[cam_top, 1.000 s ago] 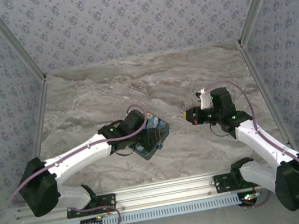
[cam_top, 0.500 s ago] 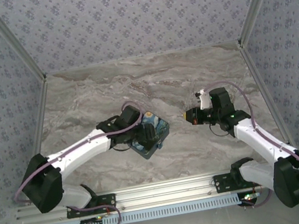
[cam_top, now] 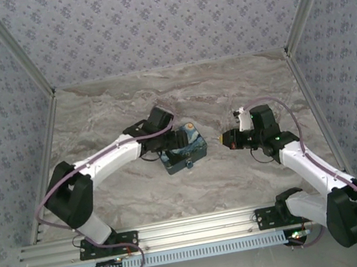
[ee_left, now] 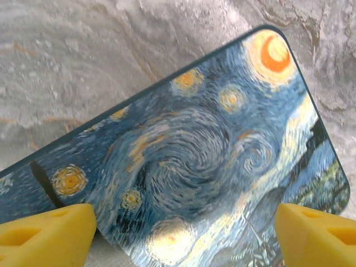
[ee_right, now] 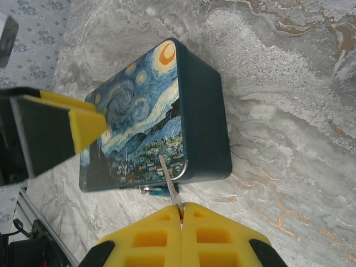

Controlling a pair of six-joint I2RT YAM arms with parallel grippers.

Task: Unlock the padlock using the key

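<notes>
Flat on the marble table (cam_top: 106, 111), near its middle: a Starry Night print box (ee_right: 203, 117) with dark teal walls and rounded corners, lid up. Hanging at the box's wall on the side facing the arm bases: the padlock (ee_right: 157, 191), tiny and blue-bodied, with a glint of silvery metal beside it, mostly tucked below the lid's rim in the right wrist view. Too small there to tell whether locked or sprung.

Pinched in the right gripper (ee_right: 182, 211): the key (ee_right: 168, 179), pale and thin, clamped between yellow fingers pressed tight together, blade jutting forward past the fingertips. Points toward the box's lower edge and overlaps the lid's rim at the tip in that view, close above the padlock but apart from it. Seen from the overhead camera, hangs to the right of the box with bare marble between.

Over the box from the other side: the left gripper (ee_left: 183, 236), yellow fingers (ee_left: 47, 239) spread wide, one at each bottom corner of the left wrist view, with the swirling blue-and-yellow lid between them. Cannot tell from these views whether either fingertip touches the lid or merely hovers just over it. In the right wrist view, shows as a yellow-tipped finger with a dark pad beside the box's left edge
</notes>
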